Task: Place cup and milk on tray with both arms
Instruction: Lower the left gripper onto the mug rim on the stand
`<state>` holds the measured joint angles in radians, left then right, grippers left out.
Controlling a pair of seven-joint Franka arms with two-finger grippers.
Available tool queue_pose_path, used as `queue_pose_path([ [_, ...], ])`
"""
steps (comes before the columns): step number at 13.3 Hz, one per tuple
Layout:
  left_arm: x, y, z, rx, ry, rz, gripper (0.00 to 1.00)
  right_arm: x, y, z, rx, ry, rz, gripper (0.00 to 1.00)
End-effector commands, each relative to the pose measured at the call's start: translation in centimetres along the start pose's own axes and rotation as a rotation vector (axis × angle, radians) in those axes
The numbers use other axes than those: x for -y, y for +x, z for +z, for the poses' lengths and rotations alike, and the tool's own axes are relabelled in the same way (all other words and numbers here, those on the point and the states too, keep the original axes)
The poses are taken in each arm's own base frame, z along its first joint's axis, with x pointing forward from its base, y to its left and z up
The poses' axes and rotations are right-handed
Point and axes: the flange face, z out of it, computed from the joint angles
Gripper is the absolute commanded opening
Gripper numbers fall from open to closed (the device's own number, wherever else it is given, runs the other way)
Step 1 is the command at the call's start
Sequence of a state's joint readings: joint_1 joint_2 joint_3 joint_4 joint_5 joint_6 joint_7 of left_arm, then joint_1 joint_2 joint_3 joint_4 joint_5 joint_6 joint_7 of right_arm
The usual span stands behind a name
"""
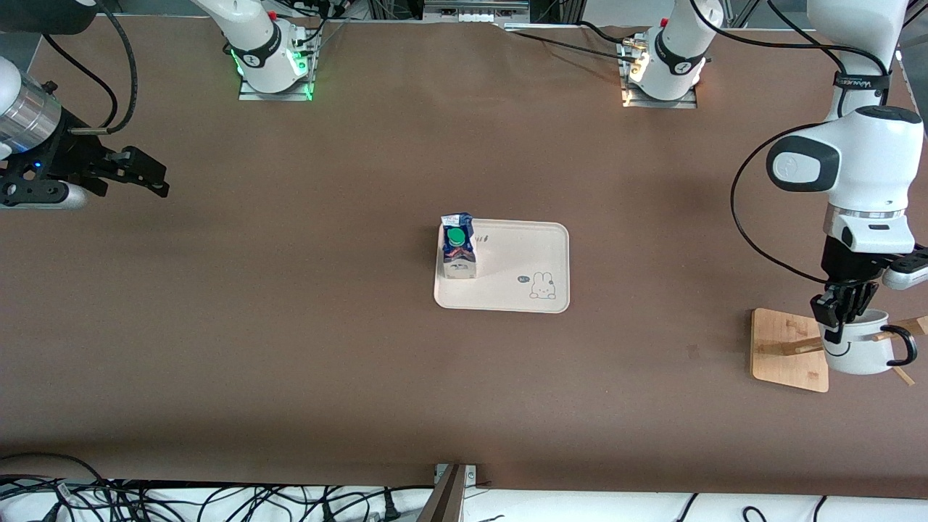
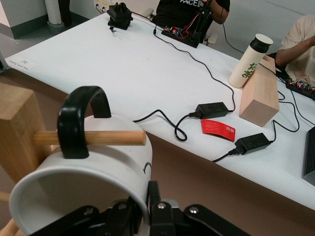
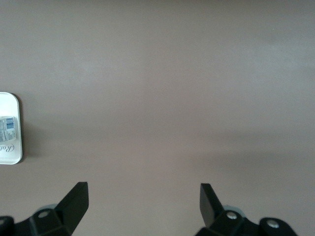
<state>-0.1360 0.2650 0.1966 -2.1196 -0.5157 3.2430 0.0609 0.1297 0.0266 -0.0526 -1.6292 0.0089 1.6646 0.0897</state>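
Brown matte table cover (image 1: 304, 348) is spanning nearly the whole front view. Light is falling evenly, with a darker band running along its 6 o'clock edge. From 6 to 8 o'clock I am seeing black cables (image 1: 181, 502) tangling on a white strip (image 1: 652, 507).

In the left wrist view a white bench (image 2: 138, 69) is filling 10 to 3 o'clock. At 2 o'clock a white flask (image 2: 250, 61) is leaning against a wooden block (image 2: 259, 96). Two black power bricks (image 2: 211, 109) and a red card (image 2: 218, 129) are lying near 3 o'clock. Grey floor (image 2: 34, 27) is showing at 10 o'clock. Seated people (image 2: 189, 10) are working at 12 to 2 o'clock.
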Motion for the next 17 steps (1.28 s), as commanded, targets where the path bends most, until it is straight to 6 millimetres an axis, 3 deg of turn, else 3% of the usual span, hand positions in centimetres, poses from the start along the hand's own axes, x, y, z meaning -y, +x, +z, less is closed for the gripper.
queue_pose_path([
  [1, -0.7, 0.1, -1.4, 0.013, -0.024, -0.007, 0.0, 0.0, 0.3, -0.6, -0.029, -0.009, -0.006, 1.0],
  [4, -2.6, -0.3, -2.3, 0.031, -0.059, -0.037, 0.0, 0.3, 0.3, -0.6, -0.029, -0.009, -0.012, 1.0],
  [13, -3.9, -1.0, -3.9, 0.057, -0.091, -0.031, 0.0, 0.5, 0.8, -0.2, -0.044, -0.008, -0.014, 1.0],
  [17, -5.4, -1.0, -4.4, 0.161, -0.116, 0.073, 0.0, 0.8, 0.8, -0.3, -0.047, -0.006, -0.018, 1.0],
])
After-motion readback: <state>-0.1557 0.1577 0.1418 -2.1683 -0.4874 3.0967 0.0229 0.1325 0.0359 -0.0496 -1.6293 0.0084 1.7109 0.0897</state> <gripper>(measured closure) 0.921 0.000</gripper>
